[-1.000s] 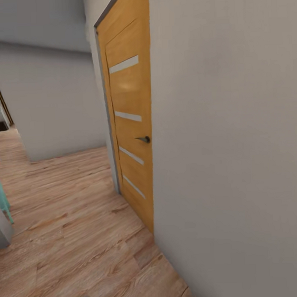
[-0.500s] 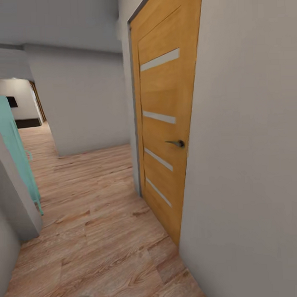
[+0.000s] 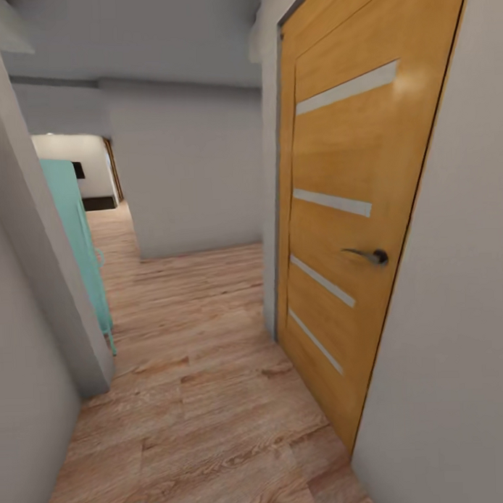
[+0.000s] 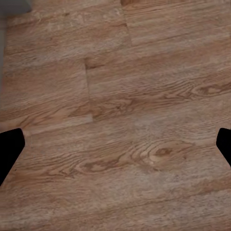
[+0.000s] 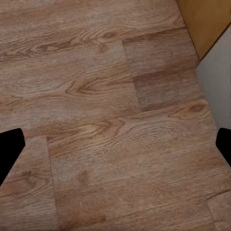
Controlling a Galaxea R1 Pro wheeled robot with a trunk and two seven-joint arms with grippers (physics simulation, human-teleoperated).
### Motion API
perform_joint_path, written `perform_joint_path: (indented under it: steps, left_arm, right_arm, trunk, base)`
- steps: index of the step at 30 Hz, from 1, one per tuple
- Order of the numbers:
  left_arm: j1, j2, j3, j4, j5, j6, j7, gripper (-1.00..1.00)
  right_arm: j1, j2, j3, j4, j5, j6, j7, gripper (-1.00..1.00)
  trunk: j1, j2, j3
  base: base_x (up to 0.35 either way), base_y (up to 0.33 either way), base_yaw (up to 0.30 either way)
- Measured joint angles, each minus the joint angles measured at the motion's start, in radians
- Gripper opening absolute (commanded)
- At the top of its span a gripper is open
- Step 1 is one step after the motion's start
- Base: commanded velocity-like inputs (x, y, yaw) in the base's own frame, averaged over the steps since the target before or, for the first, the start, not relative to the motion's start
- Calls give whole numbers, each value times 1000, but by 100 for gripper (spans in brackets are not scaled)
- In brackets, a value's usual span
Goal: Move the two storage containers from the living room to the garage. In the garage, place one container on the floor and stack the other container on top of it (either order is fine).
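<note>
Smooth panelled wooden door, grainy plank flooring.

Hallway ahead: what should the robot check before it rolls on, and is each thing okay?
1. Wood floor ahead free of obstacles: ok.
2. Orange door on the right shut, with its handle sticking out: ok, but keep off it.
3. Teal furniture at the left corner close to the path: ok, passage is narrow.
4. Left gripper empty, fingers apart over bare floor: ok.
5. Right gripper empty, fingers apart: ok.
6. What lies past the far corner: cannot tell.
</note>
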Motion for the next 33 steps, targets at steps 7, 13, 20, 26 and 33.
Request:
perform_joint_path:
  steps: [7,13,20,26,33]
  left_arm:
    - [0,0,0,0,0,0,0,100]
    - [0,0,0,0,0,1,0,100]
    - [0,0,0,0,0,1,0,100]
    - [0,0,0,0,0,1,0,100]
    - [0,0,-1,0,0,1,0,100]
  right_arm:
    - [0,0,0,0,0,0,0,100]
    - [0,0,0,0,0,0,0,100]
    - [0,0,-1,0,0,0,0,100]
    - [0,0,-1,0,0,0,0,100]
    - [0,-1,-2,0,-1,0,0,100]
  trunk:
    - [0,0,0]
    - [0,0,0]
    - [0,0,0]
    - [0,0,0]
    - [0,0,0]
  base:
    - [300,205,268]
    - [303,202,69]
    - [316,173,10]
    - [324,151,1]
    - [329,135,0]
